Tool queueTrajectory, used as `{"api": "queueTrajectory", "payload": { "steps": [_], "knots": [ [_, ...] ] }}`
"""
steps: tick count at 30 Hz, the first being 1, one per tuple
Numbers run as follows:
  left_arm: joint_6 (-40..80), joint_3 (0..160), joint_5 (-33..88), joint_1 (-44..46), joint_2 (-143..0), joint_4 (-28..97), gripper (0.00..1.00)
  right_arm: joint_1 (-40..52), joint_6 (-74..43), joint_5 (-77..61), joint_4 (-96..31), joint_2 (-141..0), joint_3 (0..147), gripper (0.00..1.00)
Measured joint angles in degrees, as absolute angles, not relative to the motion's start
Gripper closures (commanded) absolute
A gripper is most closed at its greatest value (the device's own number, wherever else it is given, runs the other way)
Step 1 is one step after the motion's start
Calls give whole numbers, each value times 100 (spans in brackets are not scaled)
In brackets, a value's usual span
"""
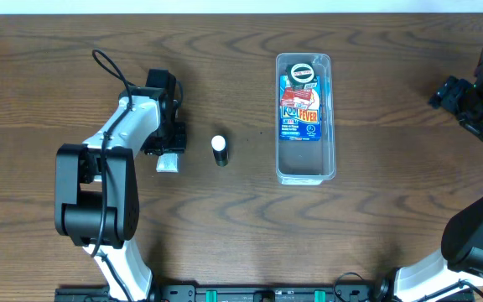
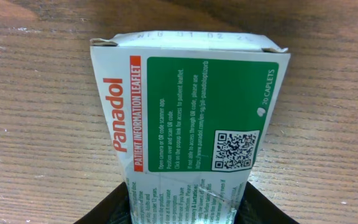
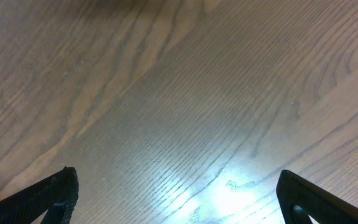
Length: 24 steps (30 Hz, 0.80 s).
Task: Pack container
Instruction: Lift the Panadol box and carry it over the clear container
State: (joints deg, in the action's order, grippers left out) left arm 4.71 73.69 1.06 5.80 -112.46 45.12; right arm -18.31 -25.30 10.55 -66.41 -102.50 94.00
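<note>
At 9 o'clock of the table's middle, the left gripper (image 1: 168, 153) pinches a Panadol box (image 2: 188, 118) by one end, the free end up, likely so that it can go lengthwise into the bin. A white-capped bottle (image 1: 219, 149) stands just at its 3 o'clock, untouched. The clear container (image 1: 305, 165) lies at 2 o'clock, holding a blue carton (image 1: 300, 113) and a round black item (image 1: 302, 71). Its 6 o'clock end is free. The right gripper (image 3: 176, 177), fingers spread on nothing, hovers over bare wood at 3 o'clock, probably keeping clear.
</note>
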Motion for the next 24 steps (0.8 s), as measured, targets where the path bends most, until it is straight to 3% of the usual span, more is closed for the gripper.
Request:
{"api": "queueTrajectory", "payload": {
  "steps": [6, 16, 24],
  "knots": [
    [471, 7564, 106, 580, -11246, 4991, 56, -1831, -2530, 1055, -6641, -10250, 9400, 1],
    [587, 9507, 106, 729, -10742, 6414, 55, -1831, -2530, 1055, -6641, -10250, 9400, 1],
    [1378, 10593, 106, 2053, -9778, 6768, 55, -1831, -2530, 1057, -6641, -10250, 9400, 1]
  ]
}}
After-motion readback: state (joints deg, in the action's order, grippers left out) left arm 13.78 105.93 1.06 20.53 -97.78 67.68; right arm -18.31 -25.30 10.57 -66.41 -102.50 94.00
